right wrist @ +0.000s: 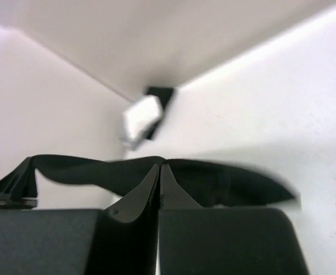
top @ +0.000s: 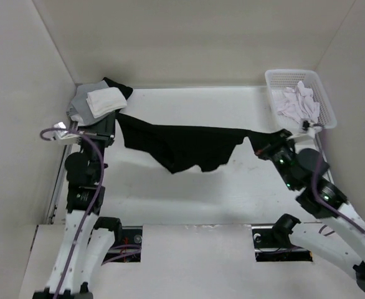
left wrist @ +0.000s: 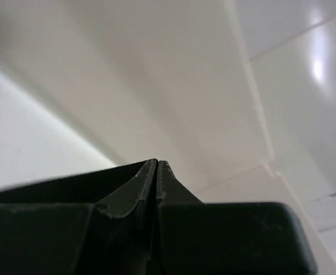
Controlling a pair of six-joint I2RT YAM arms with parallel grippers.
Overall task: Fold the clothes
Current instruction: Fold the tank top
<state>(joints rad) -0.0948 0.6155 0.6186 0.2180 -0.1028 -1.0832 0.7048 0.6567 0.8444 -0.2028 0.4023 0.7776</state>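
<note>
The clothes (top: 189,149), a black sleeveless top, hang stretched in the air above the white table (top: 170,199), sagging in the middle. My left gripper (top: 115,121) is shut on the left end, next to the cloth pile. My right gripper (top: 260,148) is shut on the right end, near the basket. In the right wrist view the black fabric (right wrist: 88,172) runs across the closed tips of the right gripper (right wrist: 160,166). In the left wrist view the left gripper (left wrist: 157,161) has its jaws pressed together, with a dark strip of fabric (left wrist: 53,192) leading off to the left.
A pile of grey, white and black cloth (top: 98,99) lies at the back left corner, also seen in the right wrist view as a blurred pile (right wrist: 144,117). A white basket (top: 326,103) holding a white cloth bundle (top: 298,103) stands at the back right. Walls enclose the table.
</note>
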